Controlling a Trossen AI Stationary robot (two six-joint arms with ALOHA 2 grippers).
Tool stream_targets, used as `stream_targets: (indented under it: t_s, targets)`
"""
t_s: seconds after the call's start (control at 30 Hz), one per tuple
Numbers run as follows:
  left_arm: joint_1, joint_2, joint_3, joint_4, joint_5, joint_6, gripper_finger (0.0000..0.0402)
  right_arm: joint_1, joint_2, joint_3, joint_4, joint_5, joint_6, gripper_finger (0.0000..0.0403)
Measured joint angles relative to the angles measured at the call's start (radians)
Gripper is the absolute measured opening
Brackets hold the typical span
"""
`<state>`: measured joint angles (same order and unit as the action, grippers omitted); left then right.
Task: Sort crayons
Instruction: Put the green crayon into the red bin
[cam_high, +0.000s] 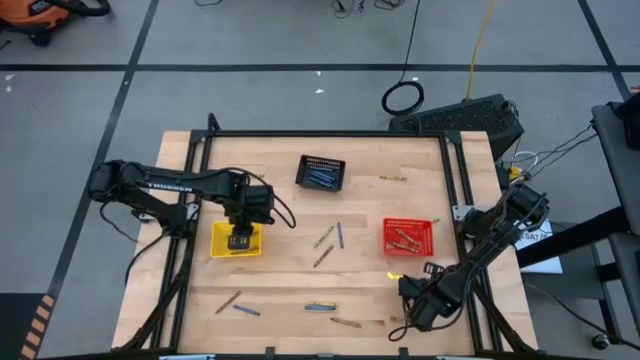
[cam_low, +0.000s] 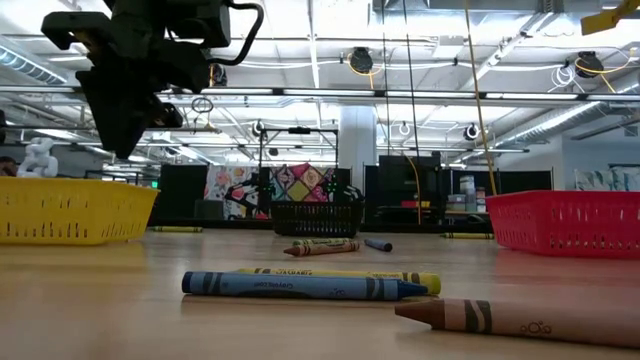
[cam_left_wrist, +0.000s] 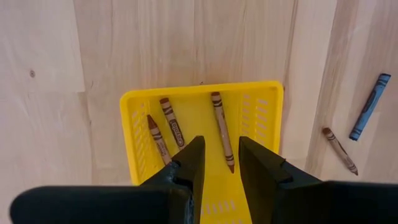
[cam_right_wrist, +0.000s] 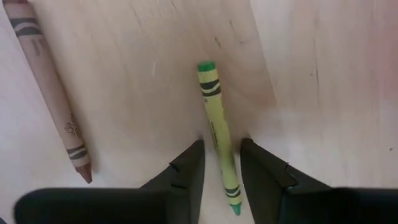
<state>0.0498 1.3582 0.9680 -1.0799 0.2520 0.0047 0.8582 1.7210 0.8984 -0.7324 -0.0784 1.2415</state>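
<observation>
A yellow-green crayon (cam_right_wrist: 219, 134) lies flat on the wood near the table's front right. My right gripper (cam_right_wrist: 222, 171) (cam_high: 405, 318) points down over it, open, with one finger on each side of the crayon's lower half. A tan-brown crayon (cam_right_wrist: 53, 93) lies beside it. My left gripper (cam_left_wrist: 222, 165) (cam_high: 238, 238) hangs open above the yellow basket (cam_left_wrist: 264, 99), touching nothing. In that basket lie three brown crayons (cam_left_wrist: 222, 130). More loose crayons (cam_high: 323, 240) lie mid-table and along the near edge (cam_high: 320, 307). My right gripper comes from above with its fingers across the yellow-green crayon, nearer its pointed tip. A thin gap shows on one side; whether the other finger (cam_right_wrist: 261, 171) touches the crayon I cannot tell. The crayon lies flat on the table.
A black basket (cam_high: 320, 173) with blue crayons stands at the far middle. A red basket (cam_high: 410, 236) with crayons stands right of centre, just beyond my right gripper. In the low view blue (cam_low: 300, 287), yellow and brown (cam_low: 520, 318) crayons lie near the front edge.
</observation>
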Motion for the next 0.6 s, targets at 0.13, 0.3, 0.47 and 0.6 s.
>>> stream_targets:
  t_s: [0.13,0.3,0.47,0.6]
  targets:
    - [0.0,0.0,0.0,0.004,0.0,0.001,0.0088,-0.014,0.001,-0.001,0.01,-0.009,0.029,0.0033]
    - [0.0,0.0,0.0,0.004,0.0,0.001,0.0088,-0.034,0.002,-0.002,0.011,-0.015,0.056,0.0009]
    - [0.0,0.0,0.0,0.003,0.0,0.001,0.0088,-0.05,0.003,-0.002,0.011,-0.018,0.057,0.0004]
    - [0.0,0.0,0.0,0.003,0.0,0.001,0.0088,-0.052,0.003,0.004,0.009,-0.022,0.056,0.0002]
